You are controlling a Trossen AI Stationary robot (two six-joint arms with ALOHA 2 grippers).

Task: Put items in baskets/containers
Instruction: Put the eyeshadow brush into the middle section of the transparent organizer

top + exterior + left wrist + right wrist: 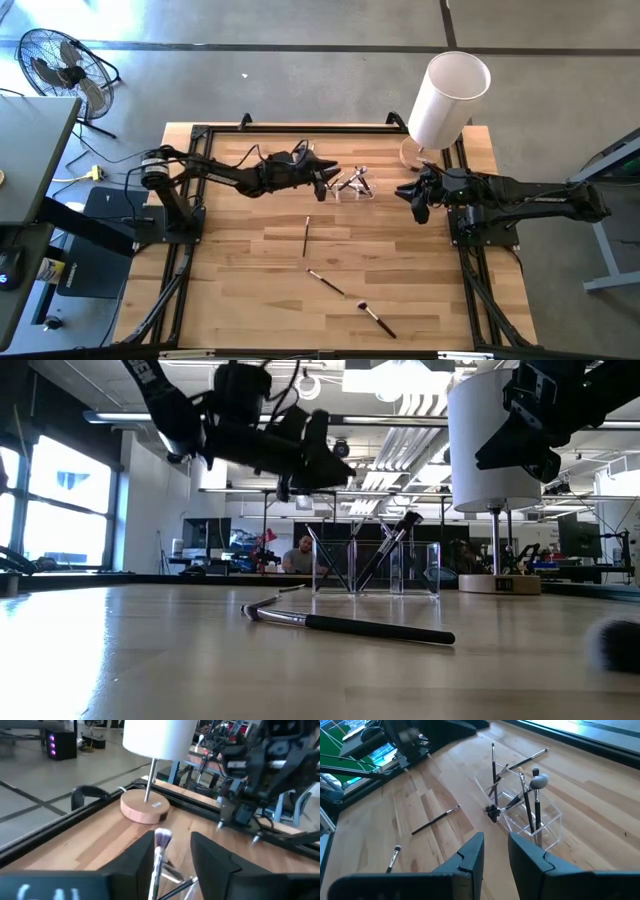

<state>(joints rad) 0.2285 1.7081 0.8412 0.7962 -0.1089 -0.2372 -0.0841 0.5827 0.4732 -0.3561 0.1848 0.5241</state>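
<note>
A clear plastic container [352, 185] stands at the table's far middle, with several thin brushes leaning upright in its compartments [532, 820]. Four more brushes lie flat on the bare wood: one under my left arm, a dark one [306, 235], one nearer [326, 283] and one by the near edge [376, 318]. My left gripper [328, 180] hovers open just left of and above the container [375, 570]. In the left wrist view a pale-tipped brush [162, 837] stands in line with the gap between its fingers. My right gripper [415, 198] hangs open to the right of the container, off the table.
A tall white cylinder on a thin rod [450, 90] stands on a round wooden base [145, 807] at the far right corner, close behind my right gripper. A black frame rail [300, 128] runs round the table. Bare wood lies between the loose brushes. A person sits far off [300, 555].
</note>
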